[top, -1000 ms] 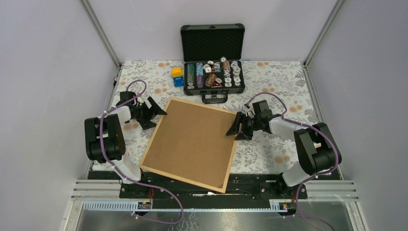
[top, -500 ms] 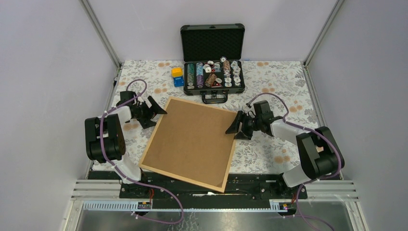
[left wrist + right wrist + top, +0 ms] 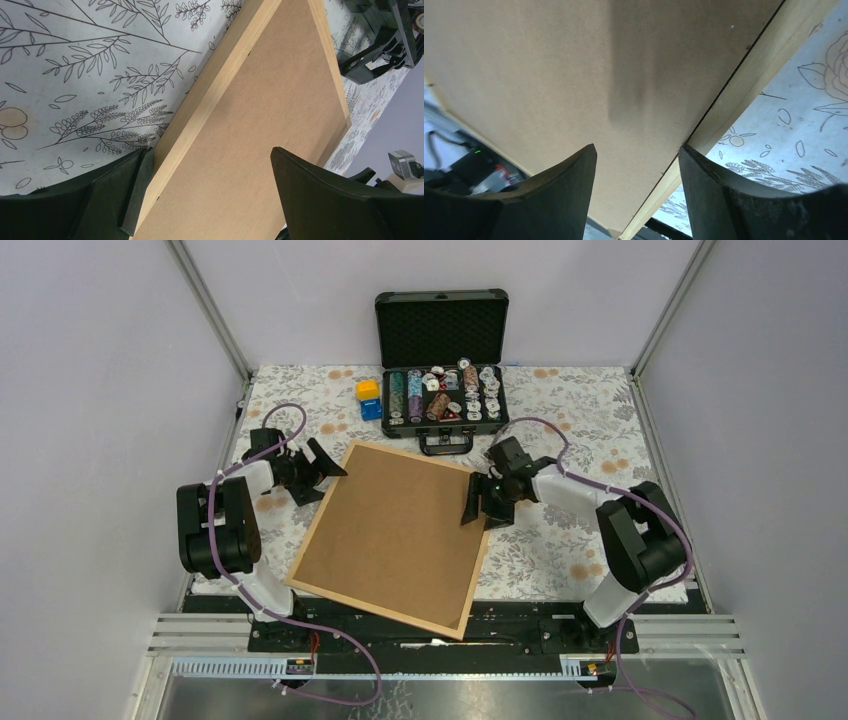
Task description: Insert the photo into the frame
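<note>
You cannot see the photo in any view. It may lie under the brown backing board (image 3: 395, 530), or it may not; the pictures do not tell. The frame (image 3: 212, 95) lies flat on the bench (image 3: 600, 420), back side up, with the board sitting inside it. It is turned a bit. Its near corner sticks out past the near edge of the bench, over the black rail.

Your left hand (image 3: 210, 160) is at the far left corner of the frame. Its fingers are wide apart, one outside the wood and one over the board. Your right hand (image 3: 638, 150) is at the right side, near the far corner. It is wide apart too, with one finger over the board and the other on the wood edge. Neither hand grips anything.

Here is what I think could go wrong:

- **Slipping:** The wood edge is thin, so a pinch could slip off.
- **Tipping:** If you lift one side before the other, the frame will tip. The board may then slide out, and any photo under it could bend.
- **Falling off:** A push toward you could send the frame off the bench, since one corner already hangs over.
- **Hitting the case:** A push away from you could bump the black case (image 3: 441, 330), which is near the far edge of the frame.
</note>
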